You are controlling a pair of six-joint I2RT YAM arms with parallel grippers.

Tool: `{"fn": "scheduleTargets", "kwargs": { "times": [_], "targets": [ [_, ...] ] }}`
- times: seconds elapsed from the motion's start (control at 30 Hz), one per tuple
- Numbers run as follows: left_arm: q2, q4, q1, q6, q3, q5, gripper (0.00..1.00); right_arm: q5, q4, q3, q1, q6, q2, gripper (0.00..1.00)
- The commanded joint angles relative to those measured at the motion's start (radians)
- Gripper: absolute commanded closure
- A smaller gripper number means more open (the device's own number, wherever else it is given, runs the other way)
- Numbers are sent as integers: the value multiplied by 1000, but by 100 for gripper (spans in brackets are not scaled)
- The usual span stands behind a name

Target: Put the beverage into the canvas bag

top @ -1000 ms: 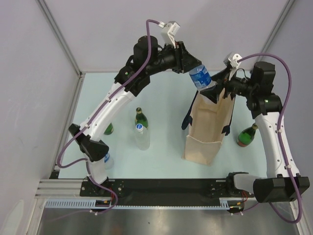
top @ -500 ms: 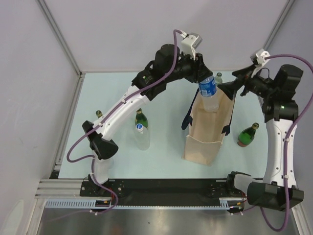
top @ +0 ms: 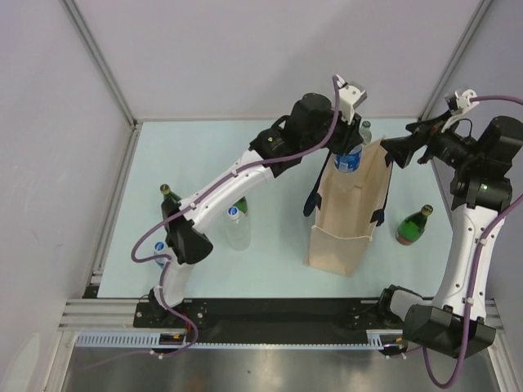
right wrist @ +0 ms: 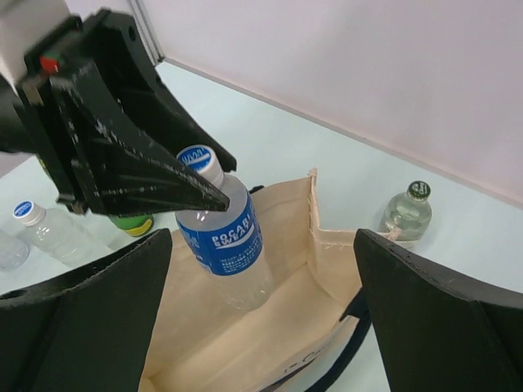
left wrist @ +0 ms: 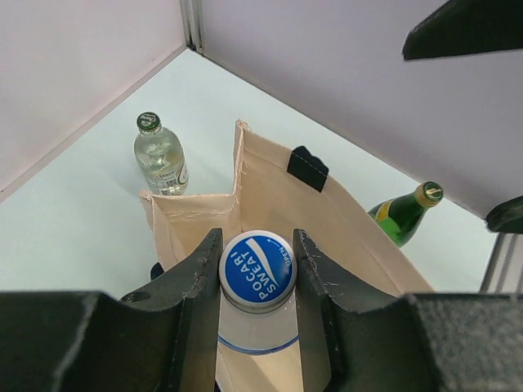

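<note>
From above, the left end effector (top: 346,140) reaches over the canvas bag (top: 347,220), which stands upright on the pale bench (top: 270,269). It is clamped on the neck of the beverage bottle (top: 347,160), whose blue-labelled body dips into the bag's open mouth. The right end effector (top: 396,147) hangs just beside the bag's far right corner, spread wide and holding nothing. A green glass bottle (top: 413,225) stands right of the bag, and a clear plastic bottle (top: 237,227) stands to its left.

The left wrist view looks straight down on the blue cap, pinched between both fingers (left wrist: 200,282), with the bag's opening below. A clear glass bottle (left wrist: 161,155) stands beyond the bag's far edge.

The right wrist view shows its own fingers far apart. The beverage bottle is tilted, with its base inside the bag and its cap above the rim.
</note>
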Motion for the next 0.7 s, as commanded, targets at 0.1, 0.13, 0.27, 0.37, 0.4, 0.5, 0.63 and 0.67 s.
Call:
{"fn": "scheduleTargets", "kwargs": {
  "times": [0.1,0.13,0.27,0.37,0.4,0.5,0.63,0.67],
  "targets": [
    [32,243,-36,152,85,-85,100,-29,51,-1,-50,62,21,0],
    [41,257,-38,169,84,-114,100,-31,53,-2,-53,61,21,0],
    [92,280,-42,188,79,-120,100,-29,53,-10,-57,59,29,0],
    [112,306,-44,205,59,-135,100,-26,54,-16,-57,61,34,0],
    [124,319,-44,211,53,-146,100,-24,56,-19,-57,59,32,0],
    [148,329,-44,223,39,-165,100,-21,56,-25,-57,59,35,0],
    [159,354,-44,217,-5,-174,99,-21,54,-30,-57,59,37,0],
    [159,360,-42,214,-13,-174,98,-21,56,-32,-57,61,40,0]
  ]
}}
